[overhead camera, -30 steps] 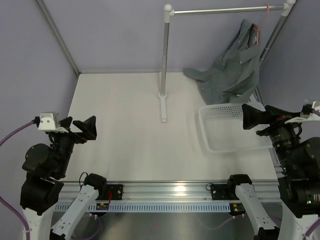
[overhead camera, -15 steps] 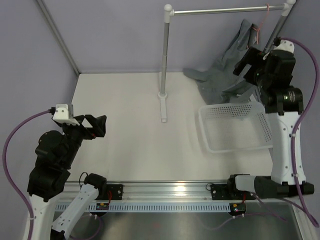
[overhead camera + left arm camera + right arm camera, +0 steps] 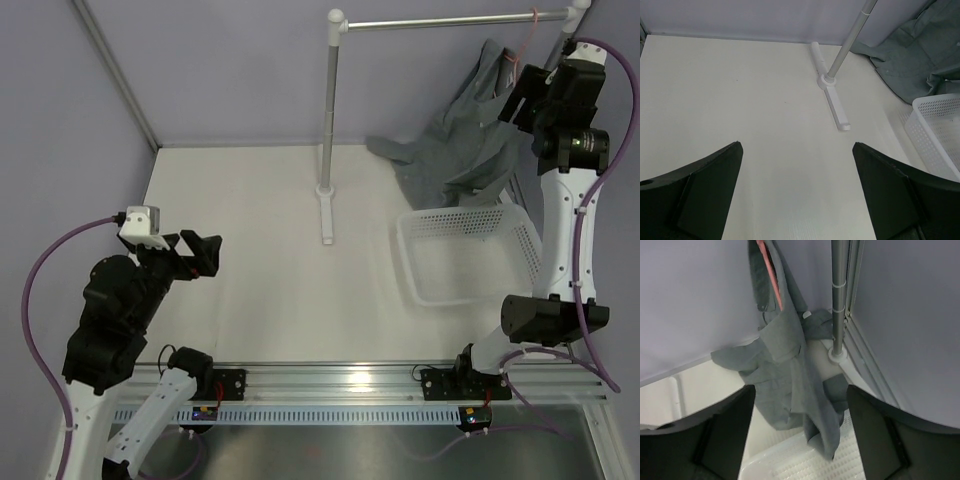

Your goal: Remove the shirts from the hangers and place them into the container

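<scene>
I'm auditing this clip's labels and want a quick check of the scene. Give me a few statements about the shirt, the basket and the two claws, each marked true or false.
1. The shirt hangs on the pink hanger from the rail. True.
2. The left claw is shut on the shirt. False: it is open over the left side of the table, far from the shirt.
3. The white basket stands on the table's right side. True.
4. The whole shirt lies inside the basket. False: it hangs from the hanger, and its lower part trails down to the table and the basket's far rim.
5. The right claw is raised beside the hanging shirt, fingers apart. True.
</scene>
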`<state>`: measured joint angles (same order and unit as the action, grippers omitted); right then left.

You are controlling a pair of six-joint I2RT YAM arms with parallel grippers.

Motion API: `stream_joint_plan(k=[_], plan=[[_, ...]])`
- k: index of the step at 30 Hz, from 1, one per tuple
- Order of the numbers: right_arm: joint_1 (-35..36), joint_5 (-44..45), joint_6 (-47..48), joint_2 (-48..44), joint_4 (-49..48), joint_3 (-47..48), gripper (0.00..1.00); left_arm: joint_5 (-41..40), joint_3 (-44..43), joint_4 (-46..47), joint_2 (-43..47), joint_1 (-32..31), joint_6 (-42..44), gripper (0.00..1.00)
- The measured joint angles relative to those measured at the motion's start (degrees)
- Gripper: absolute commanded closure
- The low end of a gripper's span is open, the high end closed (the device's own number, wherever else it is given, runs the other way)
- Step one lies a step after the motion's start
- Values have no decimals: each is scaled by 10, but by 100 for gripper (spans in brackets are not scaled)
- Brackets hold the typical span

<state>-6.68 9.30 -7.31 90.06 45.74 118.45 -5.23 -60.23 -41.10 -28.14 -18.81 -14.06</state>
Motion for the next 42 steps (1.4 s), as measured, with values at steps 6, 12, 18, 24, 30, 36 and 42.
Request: stream_joint_plan(k=[6,12,18,24,30,36,42], plan=[[-19,-42,30,51,-27,-11,44,0,0,0,-29,0,-10,1],[-22,-89,47,73,-56,-38,60,-1,0,0,-39,0,-21,1],[-23,-119,71,78,-75,-38,93,-1,0,0,-41,0,-28,1],[-23,-158,77,83,-85,-36,100,-1,0,0,-42,0,-29,1],[-3,-187,76,86,-99,-32,100,-1,0,0,-44,0,-29,1],[62,-200,76,86,-108,-24,100,-5,0,0,-47,0,-26,1],[126,-214,78,86,-116,-25,100,-11,0,0,-47,0,-22,1]])
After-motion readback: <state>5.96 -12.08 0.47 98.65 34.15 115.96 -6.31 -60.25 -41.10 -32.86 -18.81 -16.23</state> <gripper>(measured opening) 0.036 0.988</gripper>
